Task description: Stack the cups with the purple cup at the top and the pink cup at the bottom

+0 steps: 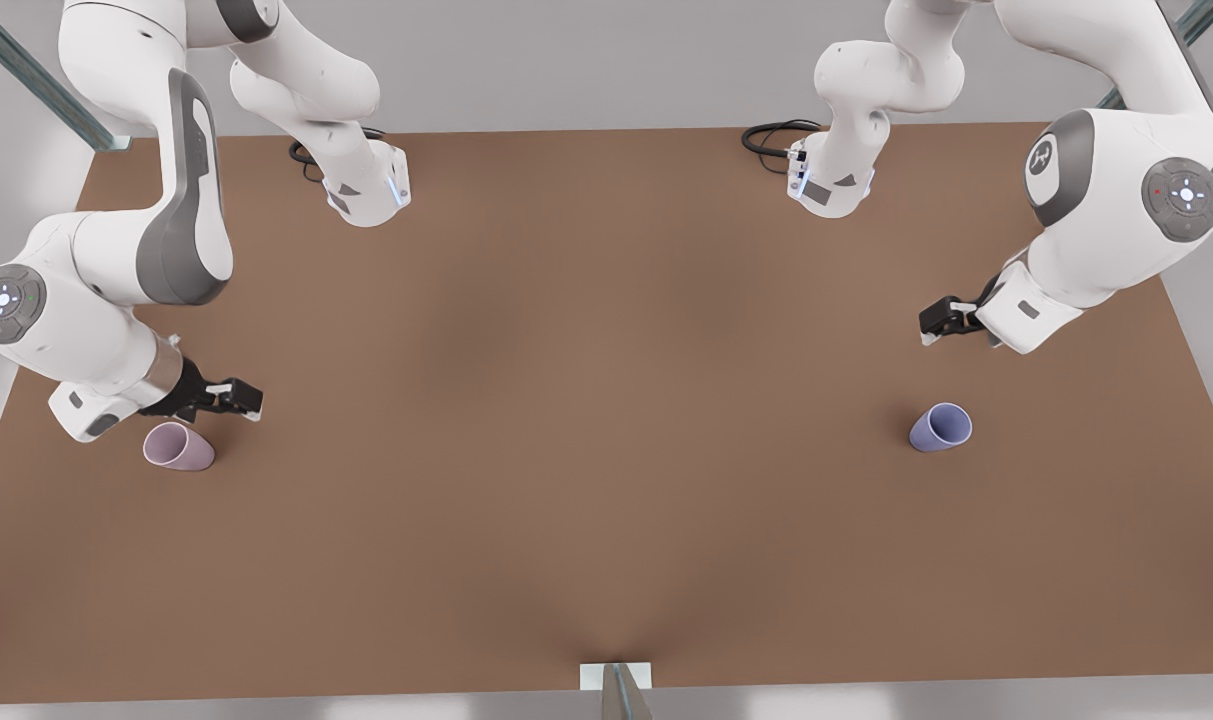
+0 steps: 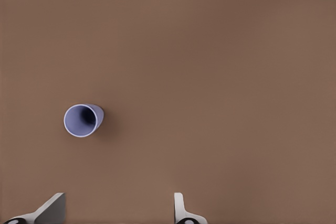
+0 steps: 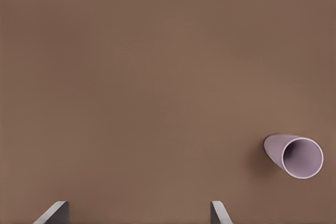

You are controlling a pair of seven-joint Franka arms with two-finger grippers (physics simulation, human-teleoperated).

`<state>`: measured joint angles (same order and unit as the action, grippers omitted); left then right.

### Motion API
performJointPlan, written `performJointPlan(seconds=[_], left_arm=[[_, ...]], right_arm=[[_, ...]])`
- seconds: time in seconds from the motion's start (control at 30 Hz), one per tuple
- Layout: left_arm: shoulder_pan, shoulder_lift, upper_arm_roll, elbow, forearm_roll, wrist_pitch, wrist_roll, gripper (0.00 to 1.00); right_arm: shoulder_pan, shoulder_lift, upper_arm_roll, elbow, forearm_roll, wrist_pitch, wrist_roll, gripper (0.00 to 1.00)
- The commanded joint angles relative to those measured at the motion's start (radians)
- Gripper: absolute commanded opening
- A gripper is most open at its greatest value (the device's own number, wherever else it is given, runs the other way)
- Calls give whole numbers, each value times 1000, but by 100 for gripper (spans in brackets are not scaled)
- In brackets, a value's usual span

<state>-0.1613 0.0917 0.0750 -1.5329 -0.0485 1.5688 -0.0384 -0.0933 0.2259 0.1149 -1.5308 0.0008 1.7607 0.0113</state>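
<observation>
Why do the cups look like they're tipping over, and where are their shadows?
Front view: the pink cup and purple cup seem to lean outward, likely camera perspective; light is soft, shadows barely visible on the table. Left wrist view: a faint dark smudge beside the purple cup. Right wrist view: a soft shadow beside the pink cup.

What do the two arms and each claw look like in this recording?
Both arms are glossy white with rounded grey joint covers; round grey caps carry small lit dots. The left claw, near the purple cup, and the right claw, near the pink cup, are black with pale finger tips. Black cables coil at each base on the brown table.
</observation>
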Motion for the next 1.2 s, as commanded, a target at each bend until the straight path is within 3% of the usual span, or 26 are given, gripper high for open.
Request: performJointPlan(seconds=[0.0, 0.13, 0.43, 0.73, 0.9, 1.17], left_arm=[[-1, 2, 0, 0, 2, 7, -12, 100], [-1, 85, 3, 48, 24, -46, -23, 100], [-1, 86, -3, 28, 24, 13, -21, 100], [-1, 77, -3, 10, 24, -6, -20, 100], [-1, 76, -3, 8, 24, -12, -11, 100], [-1, 77, -1, 8, 25, -12, -11, 100]], right_arm=[[0, 9, 0, 0, 1, 36, 4, 100], [-2, 12, 0, -2, 1, 36, 2, 100], [-160, 39, -18, -193, -39, 171, -134, 100], [-414, 165, -20, -189, -56, 281, -445, 100], [-405, 286, -18, -184, -59, 427, -473, 100], [-454, 357, -17, -186, -56, 510, -587, 100]])
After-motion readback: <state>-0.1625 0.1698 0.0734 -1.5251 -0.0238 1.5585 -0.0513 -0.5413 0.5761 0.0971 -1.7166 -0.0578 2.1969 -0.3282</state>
